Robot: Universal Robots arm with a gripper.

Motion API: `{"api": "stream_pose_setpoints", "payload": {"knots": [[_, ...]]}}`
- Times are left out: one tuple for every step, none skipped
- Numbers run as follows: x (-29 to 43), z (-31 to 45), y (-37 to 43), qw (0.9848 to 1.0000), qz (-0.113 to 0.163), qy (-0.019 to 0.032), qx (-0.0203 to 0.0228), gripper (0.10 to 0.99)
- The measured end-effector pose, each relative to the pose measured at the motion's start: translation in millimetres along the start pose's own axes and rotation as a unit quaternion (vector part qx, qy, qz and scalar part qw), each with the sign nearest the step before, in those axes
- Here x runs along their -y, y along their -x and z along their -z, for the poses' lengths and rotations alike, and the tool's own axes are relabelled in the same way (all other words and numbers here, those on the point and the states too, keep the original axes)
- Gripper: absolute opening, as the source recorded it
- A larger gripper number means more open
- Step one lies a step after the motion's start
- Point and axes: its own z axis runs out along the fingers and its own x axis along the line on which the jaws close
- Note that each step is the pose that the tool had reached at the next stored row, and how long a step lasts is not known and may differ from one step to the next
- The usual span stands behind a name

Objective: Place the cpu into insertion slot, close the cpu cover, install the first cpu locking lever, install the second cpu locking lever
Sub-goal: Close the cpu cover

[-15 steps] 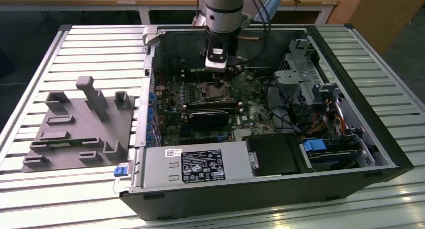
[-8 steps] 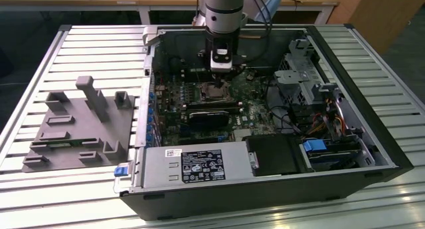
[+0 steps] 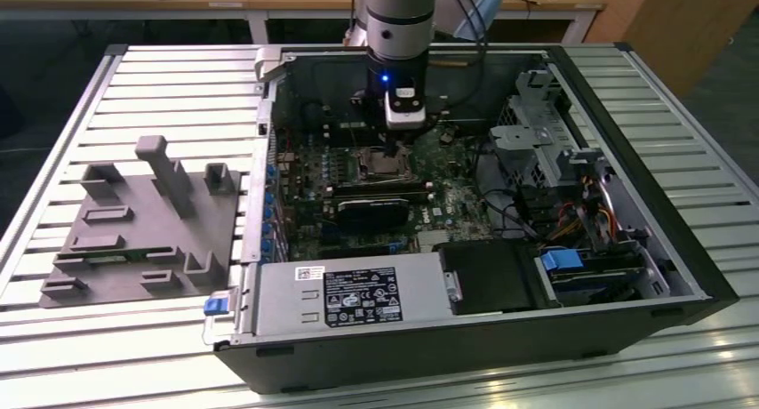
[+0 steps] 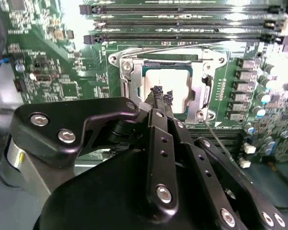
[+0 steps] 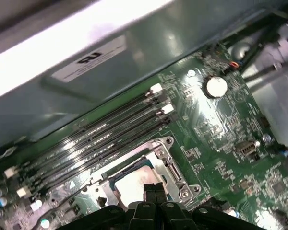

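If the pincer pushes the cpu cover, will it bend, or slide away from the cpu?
Probably stiff but bendable: the cpu cover looks like thin metal with a cut-out middle. It likely will not slide, as it lies framed around the cpu and seems fastened at its edge. Its shiny surface may be slippery under the shut pincer.

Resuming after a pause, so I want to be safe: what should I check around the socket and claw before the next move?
1. cpu seated in the insertion slot: ok, its silvery top sits inside it.
2. cpu cover down around the chip: ok, it looks flat.
3. Locking levers latched: cannot tell; one wire lever runs off the slot's corner.
4. Claw shut, carrying nothing: ok.
5. Claw tips above the cover's edge, touching it or not: cannot tell.
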Motion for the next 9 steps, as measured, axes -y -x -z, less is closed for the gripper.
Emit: {"api": "stream_pose_setpoints", "payload": {"knots": [[0.0, 0.0, 0.0, 1.0000, 0.009, 0.0004, 0.0000, 0.102], [0.0, 0.0, 0.0, 0.9998, 0.019, 0.0008, -0.0001, 0.102], [0.0, 0.0, 0.0, 0.9996, 0.028, 0.0013, -0.0001, 0.102], [0.0, 0.0, 0.0, 0.9993, 0.037, 0.0016, -0.0001, 0.102], [0.0, -0.1, 0.0, 0.9990, 0.046, 0.0021, -0.0001, 0.102], [0.0, -0.1, 0.0, 0.9985, 0.055, 0.0024, -0.0001, 0.102], [0.0, -0.1, 0.0, 0.9980, 0.064, 0.0029, -0.0001, 0.102], [0.0, -0.1, 0.0, 0.9974, 0.073, 0.0032, -0.0001, 0.102], [0.0, -0.1, 0.0, 0.9967, 0.082, 0.0036, -0.0002, 0.102]]}}
